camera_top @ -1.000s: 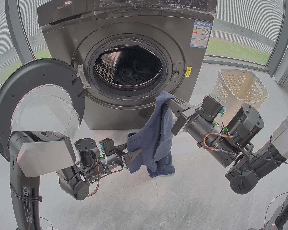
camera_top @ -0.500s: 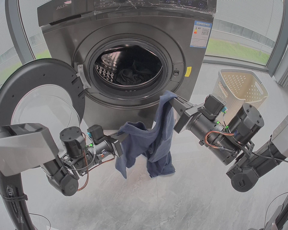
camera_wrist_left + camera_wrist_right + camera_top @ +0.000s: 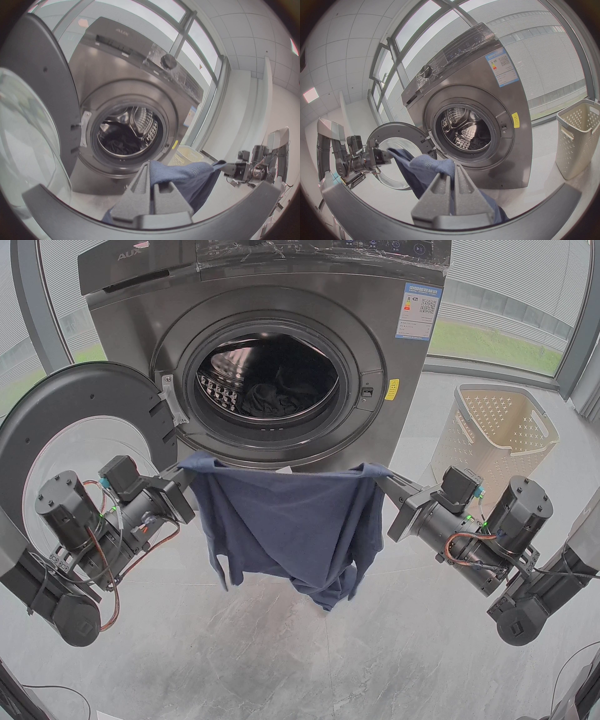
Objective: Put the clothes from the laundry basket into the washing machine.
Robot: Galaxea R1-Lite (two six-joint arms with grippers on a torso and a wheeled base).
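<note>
The left tool (image 3: pixel 182 474) is pressed together on one top corner of the blue shirt (image 3: pixel 294 521). The right tool (image 3: pixel 382 480) pinches the opposite corner. Between them the shirt hangs spread out like a sheet, its top edge nearly level. Its lower part is bunched and dangles over the grey floor (image 3: pixel 300 665).

The cloth hangs just in front of the washing machine (image 3: pixel 262 296) and covers the lower front panel. Its top edge sits just under the lower rim of the drum opening (image 3: pixel 269 365), which shows in full above it. The round door (image 3: pixel 75 402) stands swung wide open on the robot's left, close behind the left arm. Deeper in, dark clothes (image 3: pixel 278 399) lie heaped at the bottom of the drum.

The laundry basket (image 3: pixel 500 418), pale with perforated walls, stands on the floor to the right of the machine, beyond the right arm. Behind everything, tall windows (image 3: pixel 512 302) look out on grass.
</note>
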